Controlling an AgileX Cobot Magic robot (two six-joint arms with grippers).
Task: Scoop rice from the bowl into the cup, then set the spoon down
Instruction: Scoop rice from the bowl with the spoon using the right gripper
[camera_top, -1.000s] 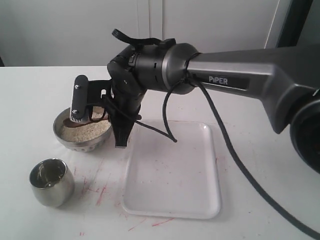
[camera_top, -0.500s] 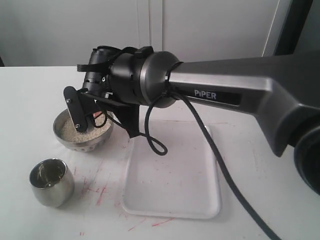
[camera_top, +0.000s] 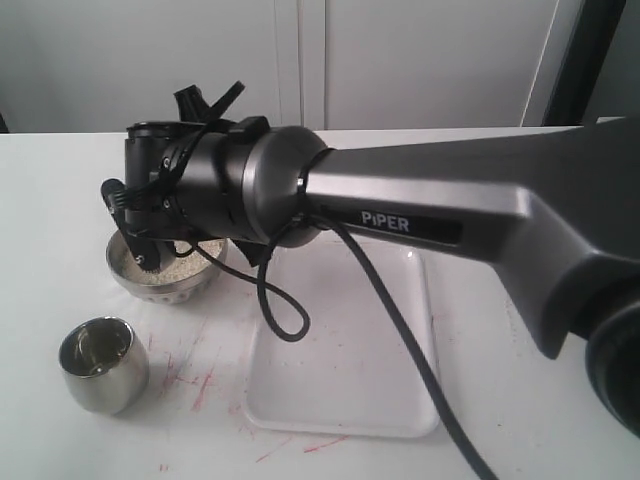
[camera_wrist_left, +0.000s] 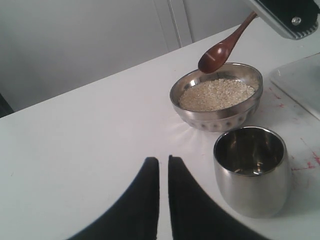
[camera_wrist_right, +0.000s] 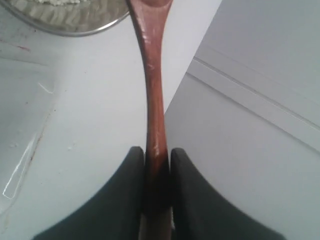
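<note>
One word, "PiPER", I read on the right arm (camera_top: 400, 215) over the bowl (camera_top: 165, 288), cup (camera_top: 100, 365) near it. From the left wrist, my left gripper (camera_wrist_left: 163, 162) is pinched nearly together, empty, and the spoon (camera_wrist_left: 220, 50) head hangs above the bowl's rice (camera_wrist_left: 217, 94). From the right wrist, my right gripper (camera_wrist_right: 157, 152) clamps the spoon's handle.

— Where does the exterior camera stand?
— Above table (camera_top: 60, 180) height, tilted down toward the wall (camera_top: 420, 60), with the right arm (camera_top: 420, 210) looming close to the lens.
— And the wrist cameras?
— The left looks low across the tabletop past the left gripper (camera_wrist_left: 163, 162), near the cup (camera_wrist_left: 251, 170) and bowl (camera_wrist_left: 220, 117). The right looks along the spoon (camera_wrist_right: 154, 100), very close, catching only the bowl's rim.
— What overlaps?
— All three see the bowl; exterior and left share the cup.
</note>
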